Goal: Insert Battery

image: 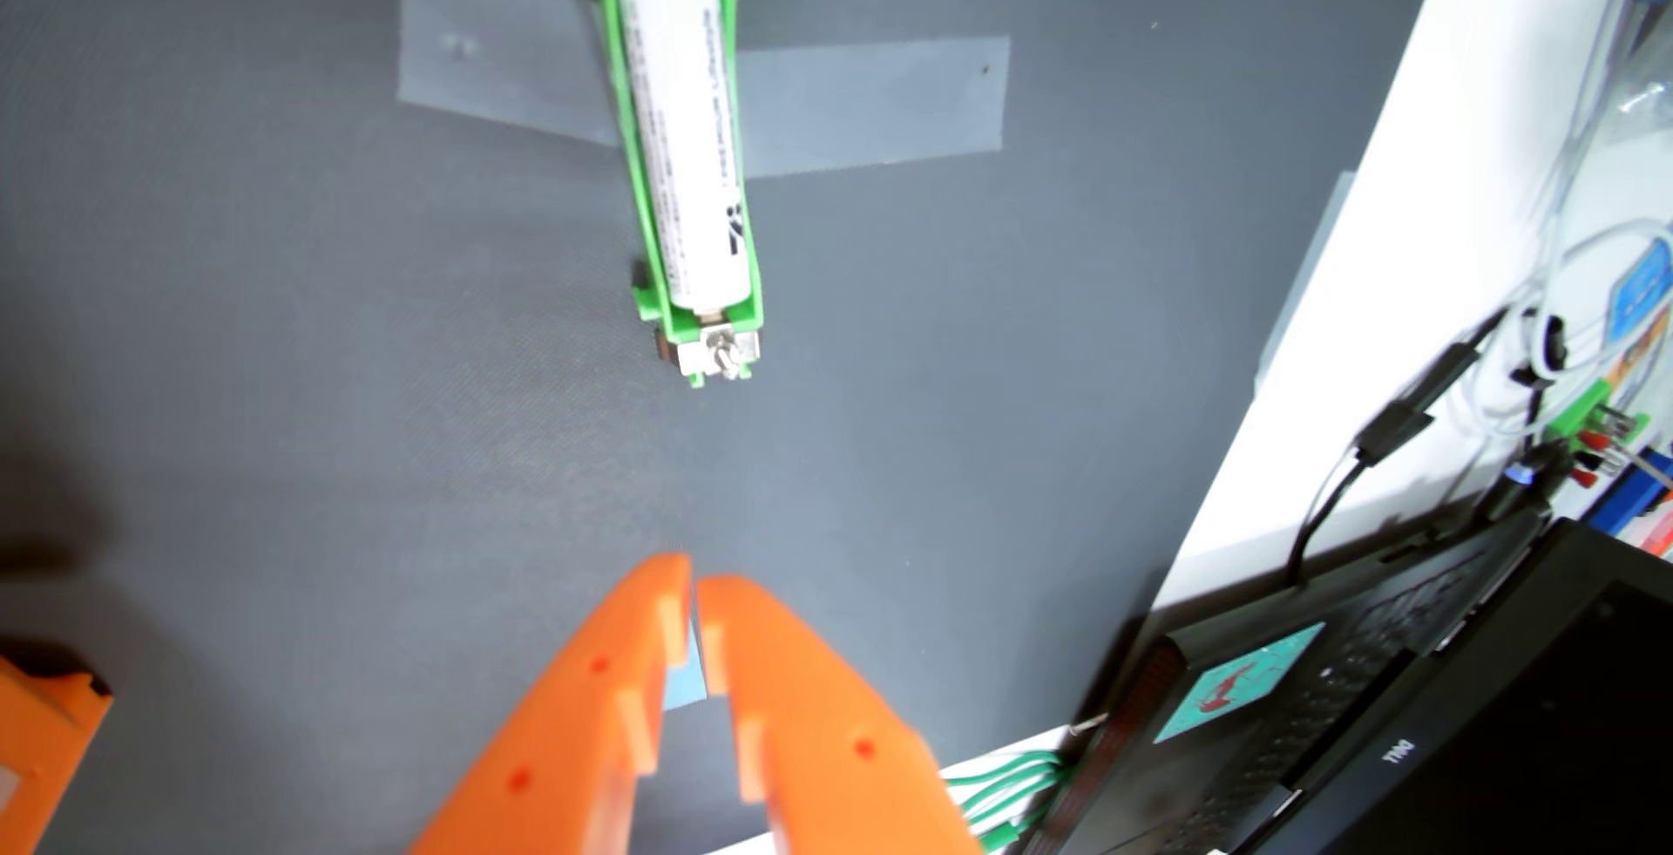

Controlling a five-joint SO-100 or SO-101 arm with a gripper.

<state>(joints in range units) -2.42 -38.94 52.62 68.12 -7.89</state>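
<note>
In the wrist view, a white cylindrical battery (690,122) lies inside a green battery holder (668,312) on a dark grey mat (272,366). The battery fills the channel of the holder between its two green side walls. Its long axis runs almost vertically in the picture, leaning a little, so the near end is lower and slightly to the right and the far end goes out of the top edge. The near end touches a metal contact clip (720,359) at the lower end of the holder. There is grey and black printing along the side of the battery, with a small dark logo near the lower end, but the letters are too blurred to read. Strips of translucent tape (869,104) go under the holder on both sides and lie flat on the mat.

The gripper (694,570) is orange and comes in from the bottom edge. Its two fingers (769,638) are closed almost together, with only a thin slit between the tips, and they grip nothing. The tips are well apart from the holder, below it in the picture.

At the right, the mat ends on a white desk (1358,276). A black laptop (1448,728) stands there at the lower right corner, and the word "DELL" can be read on it, upside down. Cables (1331,493) run beside it.
</note>
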